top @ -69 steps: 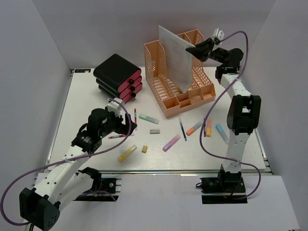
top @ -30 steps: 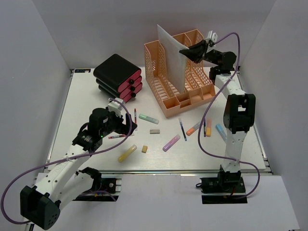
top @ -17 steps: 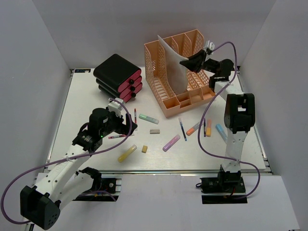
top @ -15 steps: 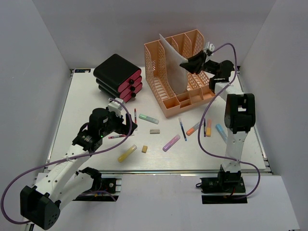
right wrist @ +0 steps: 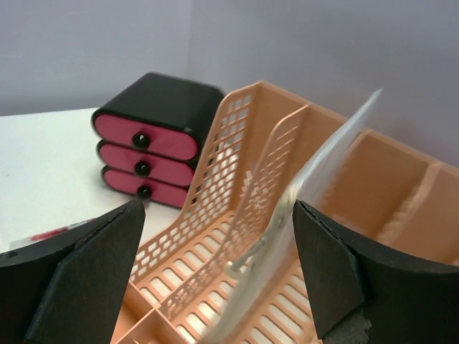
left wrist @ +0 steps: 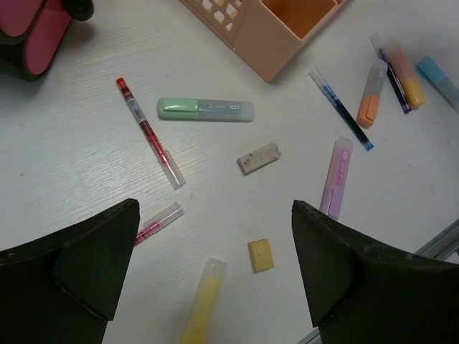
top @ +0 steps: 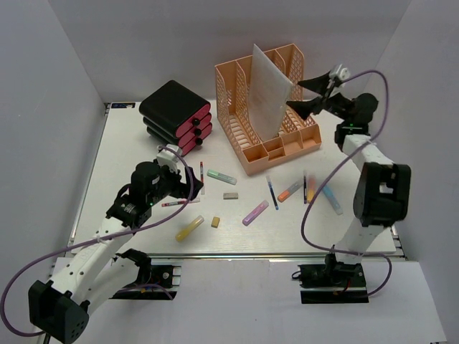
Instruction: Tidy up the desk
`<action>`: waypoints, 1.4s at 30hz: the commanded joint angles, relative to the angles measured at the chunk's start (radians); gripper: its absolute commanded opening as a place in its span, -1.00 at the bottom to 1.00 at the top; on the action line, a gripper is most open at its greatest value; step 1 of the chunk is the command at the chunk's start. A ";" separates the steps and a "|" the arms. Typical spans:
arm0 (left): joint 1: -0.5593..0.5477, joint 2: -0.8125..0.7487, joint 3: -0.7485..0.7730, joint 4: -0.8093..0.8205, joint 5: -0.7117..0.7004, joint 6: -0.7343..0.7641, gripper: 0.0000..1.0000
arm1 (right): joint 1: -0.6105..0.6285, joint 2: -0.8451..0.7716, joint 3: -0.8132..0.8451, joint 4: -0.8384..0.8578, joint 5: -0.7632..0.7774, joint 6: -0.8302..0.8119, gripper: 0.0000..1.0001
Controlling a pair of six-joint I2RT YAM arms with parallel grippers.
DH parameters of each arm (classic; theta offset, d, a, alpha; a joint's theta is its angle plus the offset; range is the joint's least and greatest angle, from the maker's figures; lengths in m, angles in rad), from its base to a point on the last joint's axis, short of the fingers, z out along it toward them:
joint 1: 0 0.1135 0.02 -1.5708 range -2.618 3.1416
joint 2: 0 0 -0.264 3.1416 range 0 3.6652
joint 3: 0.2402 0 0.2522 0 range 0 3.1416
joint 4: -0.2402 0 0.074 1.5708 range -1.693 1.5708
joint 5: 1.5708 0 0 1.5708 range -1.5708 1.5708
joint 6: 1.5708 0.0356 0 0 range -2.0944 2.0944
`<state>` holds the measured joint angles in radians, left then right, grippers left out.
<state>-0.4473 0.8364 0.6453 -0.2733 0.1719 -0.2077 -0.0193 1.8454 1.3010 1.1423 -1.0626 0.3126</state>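
The white desk (top: 122, 150) carries an orange file organizer (top: 247, 118) at the back. A white paper sheet (top: 269, 89) stands upright in one of its slots, blurred in the right wrist view (right wrist: 315, 215). My right gripper (top: 294, 96) hovers open just right of the sheet, apart from it (right wrist: 219, 208). My left gripper (top: 192, 185) hangs open above the loose stationery (left wrist: 214, 204), holding nothing. Below it lie a yellow eraser (left wrist: 260, 255), a yellow highlighter (left wrist: 203, 309) and a red pen (left wrist: 159, 222).
A black and pink drawer unit (top: 176, 115) stands back left. A green highlighter (top: 221, 177), grey eraser (top: 230, 195), purple highlighter (top: 254, 213), blue pen (top: 272, 192), orange highlighter (top: 289, 191) and blue highlighter (top: 331, 199) are scattered mid-desk. Grey walls enclose three sides.
My right gripper opened and let go of the paper sheet, then drew back to the right. The sheet now stands in the organizer by itself. The left arm barely moved.
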 commanded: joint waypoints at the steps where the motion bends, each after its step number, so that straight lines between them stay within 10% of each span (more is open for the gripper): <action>1: -0.002 -0.004 0.016 0.003 -0.102 -0.068 0.93 | -0.037 -0.222 -0.069 -0.318 0.099 -0.177 0.78; 8: -0.002 0.045 0.105 -0.006 -0.091 -0.180 0.79 | -0.041 -0.655 -0.313 -0.899 0.253 -0.439 0.79; 11: -0.011 0.111 0.189 -0.046 -0.112 -0.240 0.38 | -0.047 -0.745 -0.345 -1.120 0.161 -0.460 0.69; 14: -0.011 0.200 0.287 -0.099 -0.135 -0.309 0.17 | -0.041 -0.810 -0.364 -1.224 0.087 -0.408 0.34; 19: -0.060 0.387 0.491 -0.262 -0.320 -0.419 -0.19 | -0.039 -0.844 -0.391 -1.265 0.084 -0.336 -0.95; 29: -0.160 0.648 0.723 -0.447 -0.598 -0.542 0.21 | -0.039 -0.890 -0.560 -1.098 0.096 -0.239 0.13; 42: -0.185 1.007 1.090 -0.619 -0.876 -0.662 0.42 | -0.045 -0.954 -0.575 -1.171 0.115 -0.279 0.20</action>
<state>-0.6380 1.8698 1.6840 -0.8738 -0.6037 -0.8398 -0.0589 0.9100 0.7269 -0.0486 -0.9421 0.0406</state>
